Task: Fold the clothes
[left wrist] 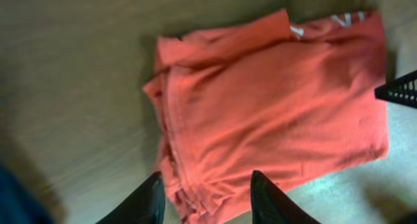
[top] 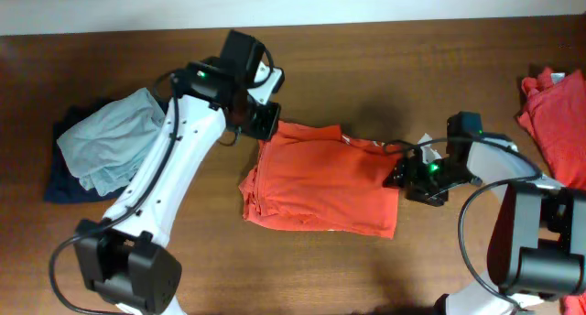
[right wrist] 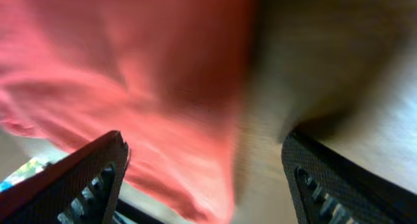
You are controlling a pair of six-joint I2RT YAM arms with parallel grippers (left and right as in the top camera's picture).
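A folded red-orange T-shirt (top: 320,179) lies in the middle of the table, with a bit of white print at one corner (left wrist: 345,19). My left gripper (top: 261,123) is open and empty above the shirt's far left corner; its fingertips (left wrist: 207,185) are high above the bunched folded edge (left wrist: 189,178). My right gripper (top: 403,173) is open at the shirt's right edge; the shirt's edge (right wrist: 163,107) lies between its fingers (right wrist: 205,168), blurred. More red-orange clothes (top: 557,118) are heaped at the right edge of the table.
A pile of pale grey-blue and dark navy clothes (top: 105,146) lies at the left of the brown wooden table (top: 412,68).
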